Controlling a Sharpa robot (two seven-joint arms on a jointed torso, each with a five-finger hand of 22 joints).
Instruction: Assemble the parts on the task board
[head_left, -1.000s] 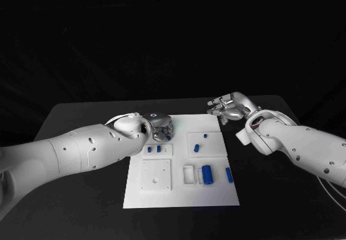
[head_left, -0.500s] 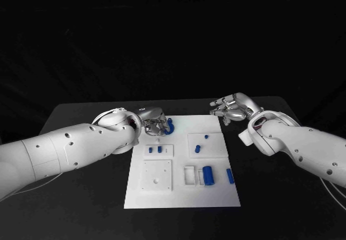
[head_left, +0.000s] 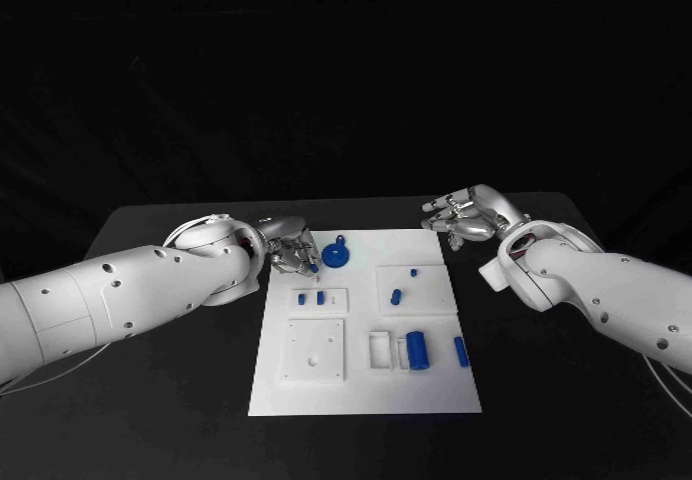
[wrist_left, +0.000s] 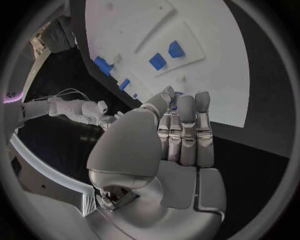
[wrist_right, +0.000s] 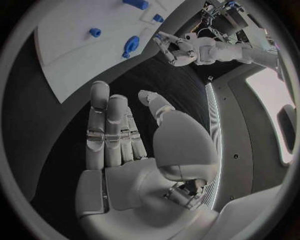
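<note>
The white task board (head_left: 361, 395) lies in the middle of the black table (head_left: 159, 400), and most of the job looks like it is not done yet. A round blue part with a little knob (head_left: 336, 256) sits near the top middle of the board, free of both hands. Two small blue pieces (head_left: 309, 297) stand in a raised block just below it, and two more (head_left: 401, 284) stand in the block to the right. Lower down, a long blue part (head_left: 415, 349) lies in a tray and another blue bar (head_left: 459, 350) lies beside it near the right edge. The square plate (head_left: 313, 350) at the lower left of the board has no blue part in it. The left robot hand (head_left: 293, 250) hangs at the top left corner of the board with its fingers straight and close together, holding a small blue piece. The right robot hand (head_left: 459, 220) waits just off the top right corner, fingers loosely spread, holding nothing.
</note>
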